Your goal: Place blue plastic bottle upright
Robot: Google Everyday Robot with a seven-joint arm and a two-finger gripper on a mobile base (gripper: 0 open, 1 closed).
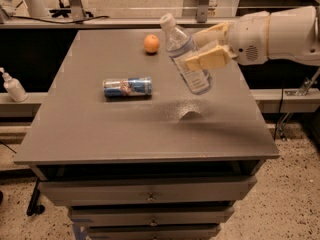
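Note:
The blue plastic bottle (184, 54) is clear and ribbed with a white cap and a pale label. It hangs in the air above the right half of the grey table (100, 134), tilted with its cap up and to the left. My gripper (207, 46) comes in from the right on a white arm and is shut on the bottle's middle, its tan fingers (209, 59) on either side of the body. The bottle's base is well above the tabletop, over its shadow.
A blue-silver drink can (127, 87) lies on its side left of centre. An orange (151, 43) sits near the table's back edge. A small white pump bottle (12, 85) stands on a ledge to the left. Drawers are below the tabletop.

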